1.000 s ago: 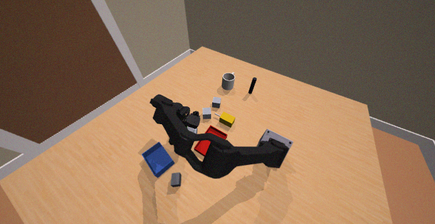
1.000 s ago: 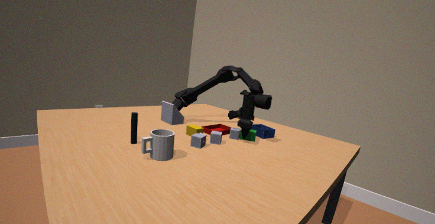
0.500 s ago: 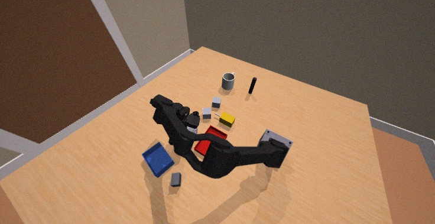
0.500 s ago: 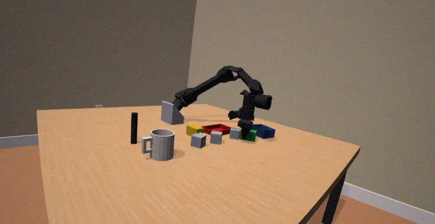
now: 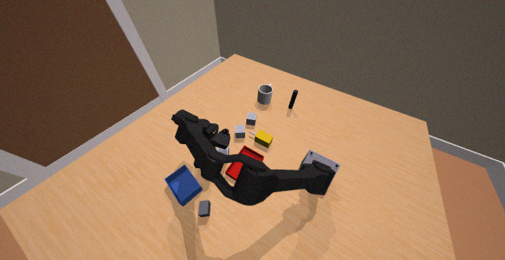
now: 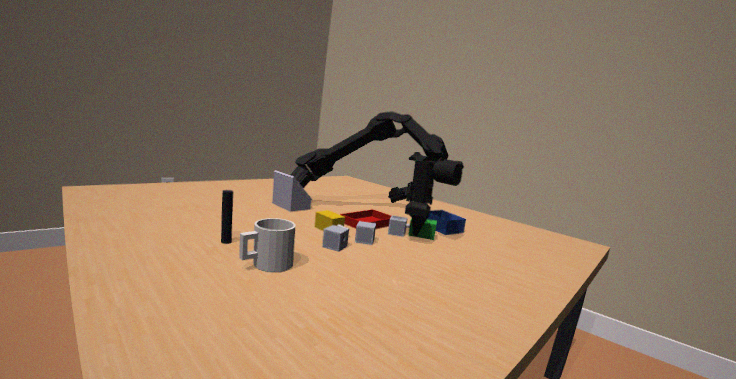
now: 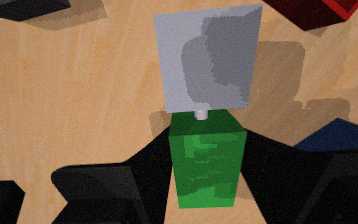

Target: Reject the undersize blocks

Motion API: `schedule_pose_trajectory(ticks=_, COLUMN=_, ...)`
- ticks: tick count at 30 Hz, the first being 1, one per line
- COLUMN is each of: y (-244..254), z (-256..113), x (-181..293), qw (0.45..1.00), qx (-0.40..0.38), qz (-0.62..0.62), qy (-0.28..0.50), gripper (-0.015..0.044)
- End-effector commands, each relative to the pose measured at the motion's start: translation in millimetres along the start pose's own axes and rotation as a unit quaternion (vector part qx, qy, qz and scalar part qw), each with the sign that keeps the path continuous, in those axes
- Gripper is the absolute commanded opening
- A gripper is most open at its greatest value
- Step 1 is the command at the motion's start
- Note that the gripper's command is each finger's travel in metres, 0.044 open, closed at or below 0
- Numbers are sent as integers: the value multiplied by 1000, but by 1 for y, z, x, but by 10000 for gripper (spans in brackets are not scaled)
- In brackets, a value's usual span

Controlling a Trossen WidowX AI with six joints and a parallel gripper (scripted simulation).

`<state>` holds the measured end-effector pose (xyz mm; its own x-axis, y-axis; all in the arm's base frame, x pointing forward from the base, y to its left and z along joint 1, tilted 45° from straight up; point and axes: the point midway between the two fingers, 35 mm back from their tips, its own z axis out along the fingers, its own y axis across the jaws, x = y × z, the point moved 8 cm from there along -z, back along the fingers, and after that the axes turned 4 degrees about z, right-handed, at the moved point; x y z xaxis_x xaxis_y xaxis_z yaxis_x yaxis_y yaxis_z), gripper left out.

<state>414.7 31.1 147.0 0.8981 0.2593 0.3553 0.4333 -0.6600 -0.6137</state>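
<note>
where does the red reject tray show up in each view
top: just below centre, partly covered by the arm, its upper right end in plain sight
exterior: right of the yellow block, behind the small grey blocks
wrist: only a corner, cut off at the upper right edge
shared landmark: the blue tray, in all three views, only a corner of it in wrist

Green, red, blue and yellow among steel-grey blocks

The box-shaped gauge handle (image 6: 429,229) (image 7: 207,170) is green, its pin (image 7: 201,115) pale grey; the shallow rectangular tray (image 5: 233,171) (image 6: 366,218) is red, the square-sided bin (image 5: 183,184) (image 6: 447,223) blue, the rectangular block with a thin pin (image 5: 263,138) (image 6: 329,220) yellow, and the wooden tabletop (image 5: 374,202) (image 6: 308,304) light orange-brown with streaky grain.
</note>
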Motion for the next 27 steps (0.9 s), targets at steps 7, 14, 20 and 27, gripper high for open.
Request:
schedule_pose_trajectory(ticks=7, y=0, z=-2, x=8, qw=1000, qx=-1, qz=2, qy=3, gripper=0)
schedule_pose_trajectory(ticks=14, y=0, z=-2, x=8, qw=1000, qx=-1, qz=2, qy=3, gripper=0)
schedule_pose_trajectory(ticks=20, y=-1, z=-2, x=11, qw=1000, qx=-1, qz=1, qy=3, gripper=0)
schedule_pose_trajectory(ticks=27, y=-2, z=-1, x=16, qw=1000, qx=-1, qz=1, qy=3, gripper=0)
